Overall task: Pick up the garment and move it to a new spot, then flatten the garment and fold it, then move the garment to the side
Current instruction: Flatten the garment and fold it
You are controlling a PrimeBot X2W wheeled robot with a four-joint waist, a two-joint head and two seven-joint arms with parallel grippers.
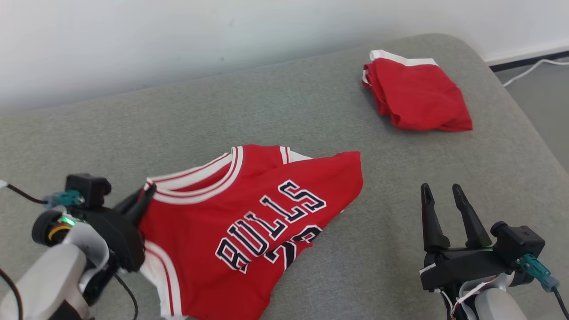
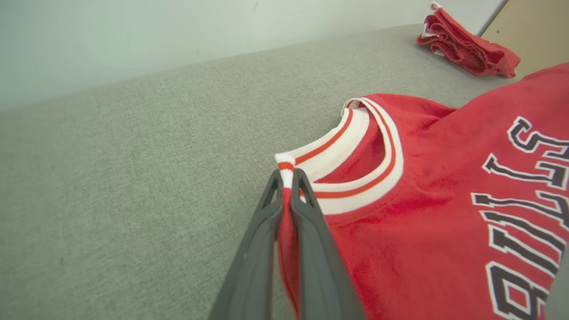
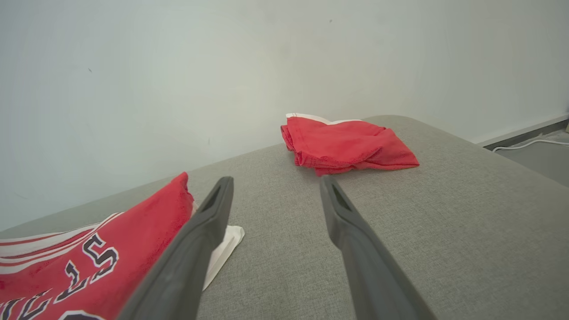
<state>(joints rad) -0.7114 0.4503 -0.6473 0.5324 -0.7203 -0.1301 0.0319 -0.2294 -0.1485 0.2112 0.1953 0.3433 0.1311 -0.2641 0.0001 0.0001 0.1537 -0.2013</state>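
Left gripper (image 2: 288, 175) jaws pinch only the Bulls jersey (image 1: 249, 222) strap tip, which could slip; right gripper (image 1: 441, 187) jaws wide, empty.

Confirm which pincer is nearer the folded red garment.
Right. The right pincer stands open in front of the folded red garment; the left pincer is farther left, shut on the jersey.

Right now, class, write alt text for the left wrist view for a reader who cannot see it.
The left gripper has its dark fingers shut on the striped trim of a red Bulls jersey on a grey cushion; a folded red garment sits farther back.
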